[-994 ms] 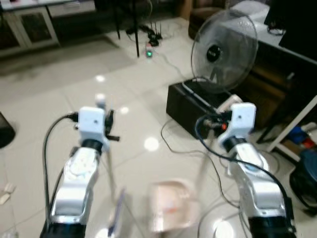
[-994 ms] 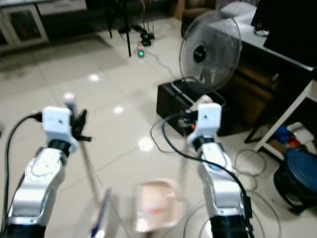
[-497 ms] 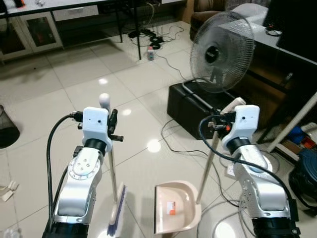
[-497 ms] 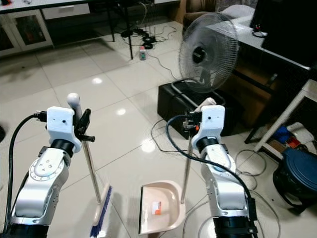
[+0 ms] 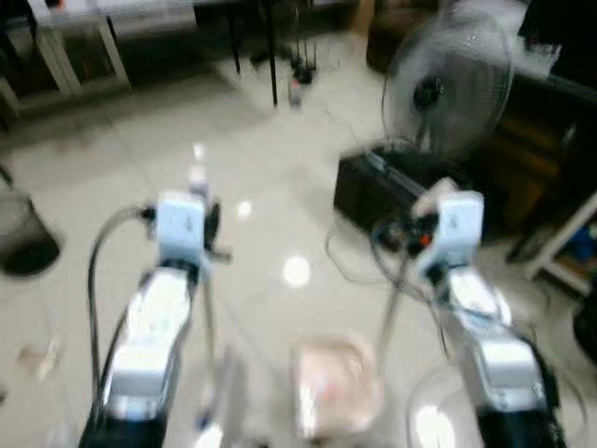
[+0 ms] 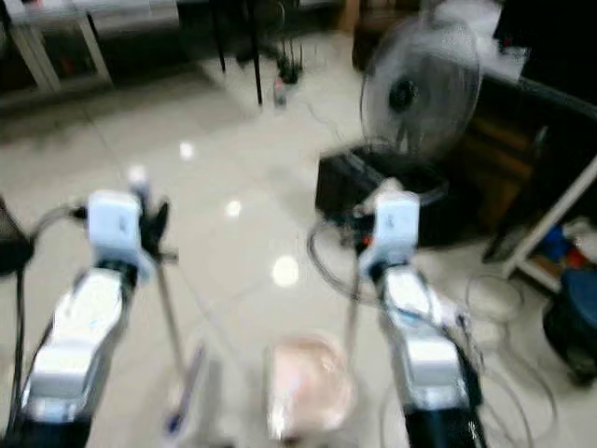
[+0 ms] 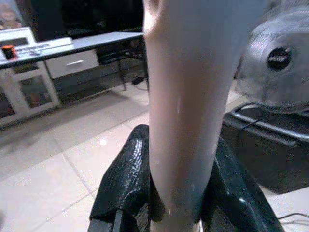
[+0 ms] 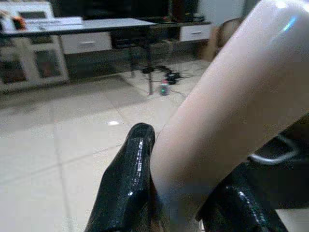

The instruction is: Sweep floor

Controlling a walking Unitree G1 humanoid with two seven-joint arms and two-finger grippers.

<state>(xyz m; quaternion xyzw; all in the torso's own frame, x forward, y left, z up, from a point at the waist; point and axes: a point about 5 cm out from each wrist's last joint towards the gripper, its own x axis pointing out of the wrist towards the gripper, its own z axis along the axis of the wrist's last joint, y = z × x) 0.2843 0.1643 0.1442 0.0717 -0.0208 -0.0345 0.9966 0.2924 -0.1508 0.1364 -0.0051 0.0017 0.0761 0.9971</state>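
The head views are blurred. My left gripper (image 5: 207,229) is shut on the pale broom handle (image 5: 207,308), which runs down to the broom head (image 5: 219,401) on the floor between my arms. In the left wrist view the black fingers (image 7: 125,183) clamp that handle (image 7: 188,96) on both sides. My right gripper (image 5: 420,233) is shut on the dustpan handle (image 5: 392,308). The beige dustpan (image 5: 331,392) rests on the tiles just right of the broom head. In the right wrist view a black finger (image 8: 128,183) presses against the slanted dustpan handle (image 8: 227,111).
A standing fan (image 5: 448,79) sits on a black box (image 5: 392,191) ahead on the right, with cables (image 5: 340,257) trailing over the tiles. A dark bin (image 5: 23,238) is at the far left. Table legs (image 5: 270,56) and a white desk frame (image 5: 564,243) border the glossy floor.
The whole picture has slid rightward and blurred, so the camera has moved. Both grippers keep the same hold on broom and dustpan handles.
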